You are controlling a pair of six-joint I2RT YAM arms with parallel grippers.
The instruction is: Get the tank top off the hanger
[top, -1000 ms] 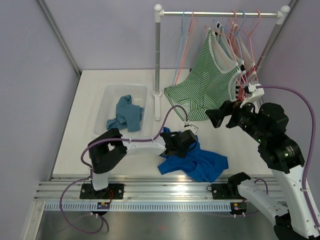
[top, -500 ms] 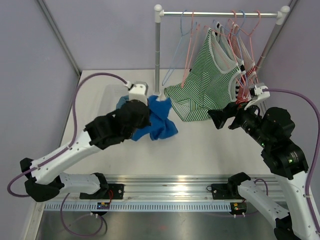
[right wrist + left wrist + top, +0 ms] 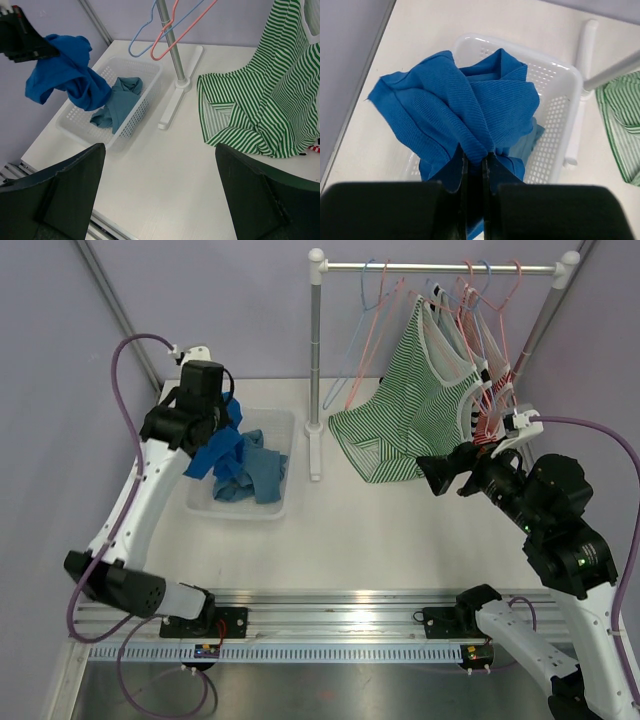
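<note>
Tank top [image 3: 470, 110] (blue), in left claw [image 3: 475, 165]

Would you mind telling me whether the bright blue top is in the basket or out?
Out: the bright blue top hangs bunched from the shut left end effector above the basket.

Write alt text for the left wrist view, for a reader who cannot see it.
The left claw is shut on a bunched bright blue garment, holding it over a white perforated basket on a pale table. A teal cloth lies in the basket beneath it, and the edge of a green striped tank top shows at the right.
</note>
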